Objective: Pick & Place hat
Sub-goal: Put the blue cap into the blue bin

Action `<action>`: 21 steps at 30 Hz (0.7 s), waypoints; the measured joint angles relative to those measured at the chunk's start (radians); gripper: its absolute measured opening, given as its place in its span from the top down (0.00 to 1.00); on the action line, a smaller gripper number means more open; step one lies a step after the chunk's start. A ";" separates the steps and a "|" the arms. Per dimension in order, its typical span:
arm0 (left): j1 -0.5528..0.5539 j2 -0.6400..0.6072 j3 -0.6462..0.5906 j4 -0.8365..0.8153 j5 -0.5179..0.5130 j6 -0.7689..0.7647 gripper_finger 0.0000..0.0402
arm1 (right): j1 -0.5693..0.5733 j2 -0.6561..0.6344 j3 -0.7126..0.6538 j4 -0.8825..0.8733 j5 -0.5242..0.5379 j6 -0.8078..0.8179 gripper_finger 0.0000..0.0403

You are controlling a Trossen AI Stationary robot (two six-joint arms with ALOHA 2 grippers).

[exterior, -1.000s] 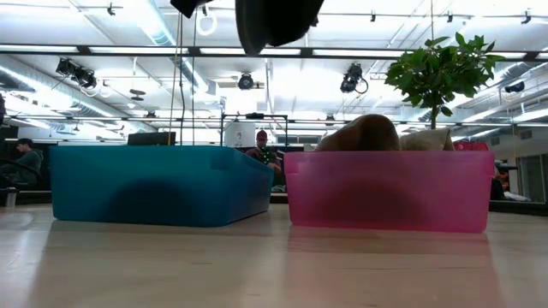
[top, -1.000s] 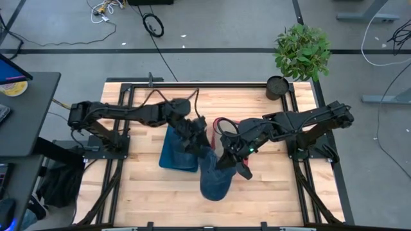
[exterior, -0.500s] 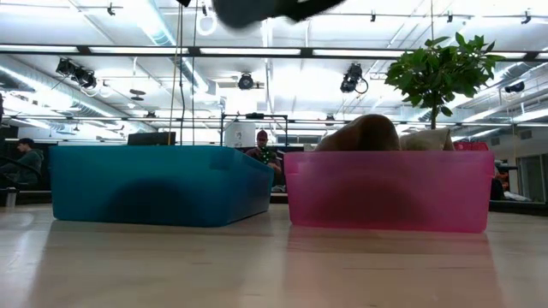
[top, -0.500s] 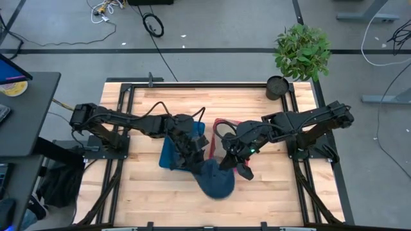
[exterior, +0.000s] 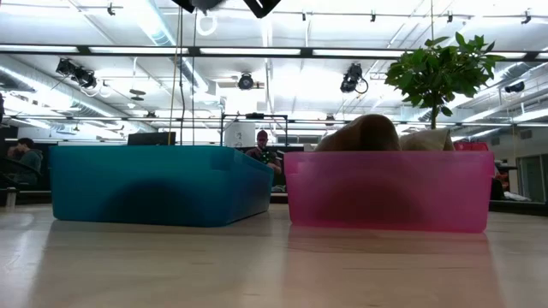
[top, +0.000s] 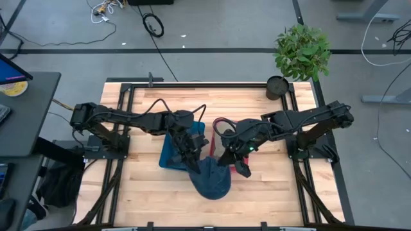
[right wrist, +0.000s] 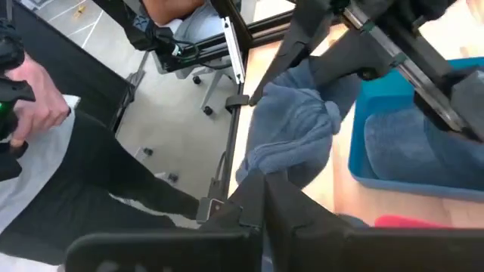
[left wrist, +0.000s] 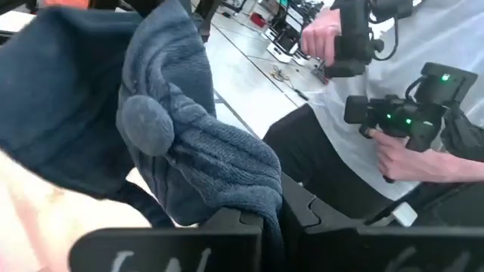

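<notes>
A blue knit hat with a pom-pom hangs in the air over the table's near middle, between my two grippers. My left gripper is shut on its left side, and my right gripper is shut on its right side. In the low view the hat is out of sight above the picture's top edge. Behind the hat a blue bin and a pink bin stand side by side on the table. My left gripper pinches a bunched fold of the hat's knit cloth between its two fingers, coming from the table's left and slanting down. The hat is lifted clear of the table and sags slack beside the fingers. My right gripper pinches the hat's bunched knit cloth between its two fingers, coming from the table's right and slanting down. The hat hangs clear of the table; how many layers it has, I cannot tell.
The blue bin holds another blue cloth. Tan cloth things stick up out of the pink bin. A potted plant stands at the far right corner. A person stands at the table's near side with hand controllers.
My left gripper has gone from over the blue bin toward the near edge to the hat and shut on it. The hat, hanging long from my right gripper before, has risen out of the low view and now sags rounder between both grippers.
</notes>
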State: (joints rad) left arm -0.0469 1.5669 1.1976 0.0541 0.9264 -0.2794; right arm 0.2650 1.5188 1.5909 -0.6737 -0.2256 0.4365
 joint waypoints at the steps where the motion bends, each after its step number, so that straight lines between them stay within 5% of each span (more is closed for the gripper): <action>1: 0.007 0.000 0.000 -0.002 0.003 0.000 0.98 | -0.002 0.000 0.000 0.000 0.000 -0.008 0.98; 9: 0.069 -0.017 0.000 -0.090 0.037 -0.066 0.99 | -0.063 -0.002 0.000 -0.018 0.054 -0.080 0.82; 21: 0.070 -0.045 0.001 -0.129 0.030 -0.236 0.99 | -0.132 -0.106 0.000 -0.377 0.092 -0.271 0.45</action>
State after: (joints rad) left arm 0.0232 1.5223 1.1988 -0.0750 0.9561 -0.5151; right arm 0.1329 1.4126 1.5906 -1.0508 -0.1336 0.1655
